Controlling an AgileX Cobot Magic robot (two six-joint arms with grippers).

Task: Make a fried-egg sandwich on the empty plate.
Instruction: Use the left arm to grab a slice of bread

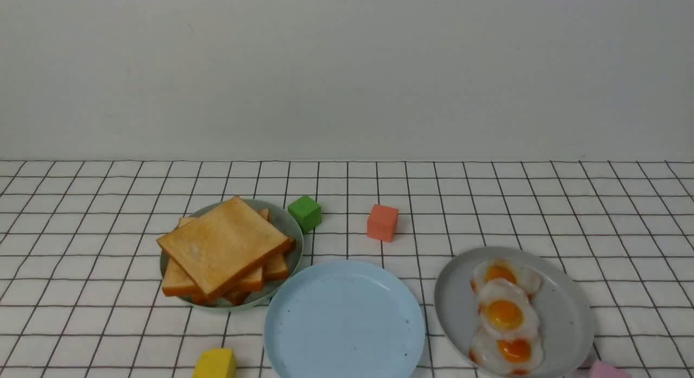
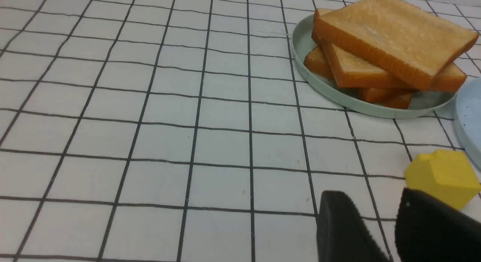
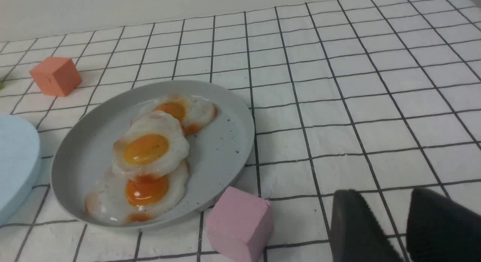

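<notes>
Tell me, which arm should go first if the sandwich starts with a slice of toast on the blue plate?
Probably the left. The toast stack sits on the robot's left, in its left wrist view beyond the left gripper. The right gripper faces bare table right of the fried eggs. The blue plate is bare.

The blue plate (image 1: 345, 318) lies bare and open from above, hemmed by the toast plate (image 1: 286, 220) touching its left, the egg plate (image 1: 569, 313) right, and a yellow block (image 1: 216, 363) nearby.
</notes>
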